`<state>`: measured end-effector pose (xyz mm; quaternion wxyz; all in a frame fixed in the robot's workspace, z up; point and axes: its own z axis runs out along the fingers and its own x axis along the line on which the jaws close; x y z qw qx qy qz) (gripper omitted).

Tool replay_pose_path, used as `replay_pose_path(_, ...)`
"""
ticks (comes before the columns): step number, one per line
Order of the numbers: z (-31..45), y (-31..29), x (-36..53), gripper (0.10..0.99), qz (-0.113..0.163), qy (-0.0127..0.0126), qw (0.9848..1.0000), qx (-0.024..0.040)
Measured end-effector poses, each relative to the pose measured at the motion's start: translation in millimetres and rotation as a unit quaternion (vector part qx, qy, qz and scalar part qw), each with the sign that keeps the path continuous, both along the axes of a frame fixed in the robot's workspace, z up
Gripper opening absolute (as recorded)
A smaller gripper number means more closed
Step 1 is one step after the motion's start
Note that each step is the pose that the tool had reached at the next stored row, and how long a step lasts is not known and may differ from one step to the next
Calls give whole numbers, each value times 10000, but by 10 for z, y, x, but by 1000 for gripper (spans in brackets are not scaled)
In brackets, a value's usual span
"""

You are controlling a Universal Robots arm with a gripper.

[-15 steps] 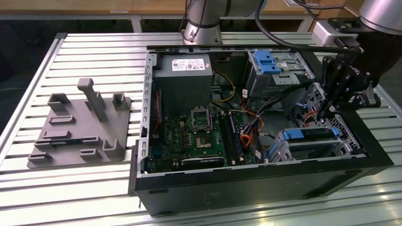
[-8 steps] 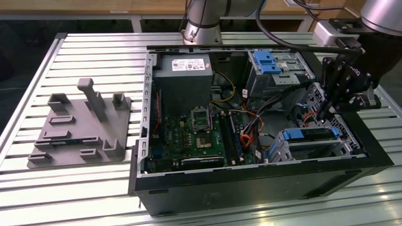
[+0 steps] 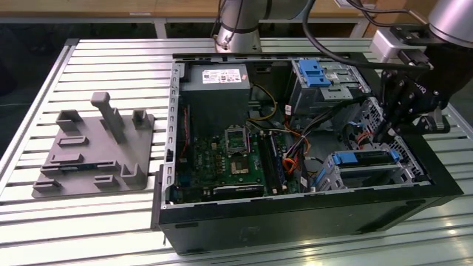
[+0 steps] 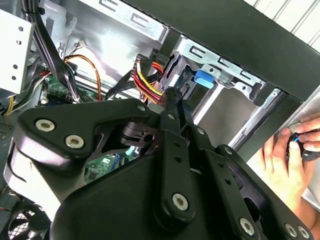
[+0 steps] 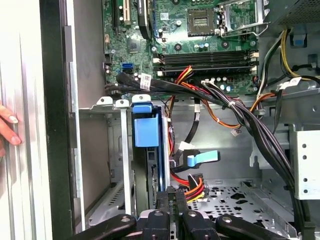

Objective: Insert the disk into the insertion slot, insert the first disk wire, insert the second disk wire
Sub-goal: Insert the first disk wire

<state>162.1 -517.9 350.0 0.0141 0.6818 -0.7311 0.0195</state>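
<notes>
A slatted silver metal table (image 3: 111, 61) carries an open black computer case (image 3: 296, 216), and beside it, on the exterior view's left, lies a flat grey plastic plate with raised blocks (image 3: 92, 152). Inside the case a green circuit board (image 3: 229, 160) covers the floor. A tall grey metal bay with a blue latch (image 3: 318, 75) stands at the far side. The boxy silver sheet-metal insertion slot (image 3: 369, 176) sits at the near corner on the exterior view's right. The disk (image 3: 366, 157), a flat drive in a bright blue plastic carrier, is already inside this slot. The black gripper (image 5: 171, 192) reaches down into the case just beside the disk, and its two fingers (image 5: 162, 202) stand together with only a thin line between them. Their tips are next to a plug of red, yellow and black wires (image 5: 192, 187); I cannot tell if they pinch it. A light blue flat plug (image 5: 202, 158) hangs near. A person's hand (image 4: 282, 150) rests outside the case wall.
</notes>
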Motion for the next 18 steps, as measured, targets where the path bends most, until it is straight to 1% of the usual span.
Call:
replay_pose_path(8,-18,-67,3,165,0,0,10000,15)
replay_pose_path(18,-27,-78,4,165,0,0,10000,15)
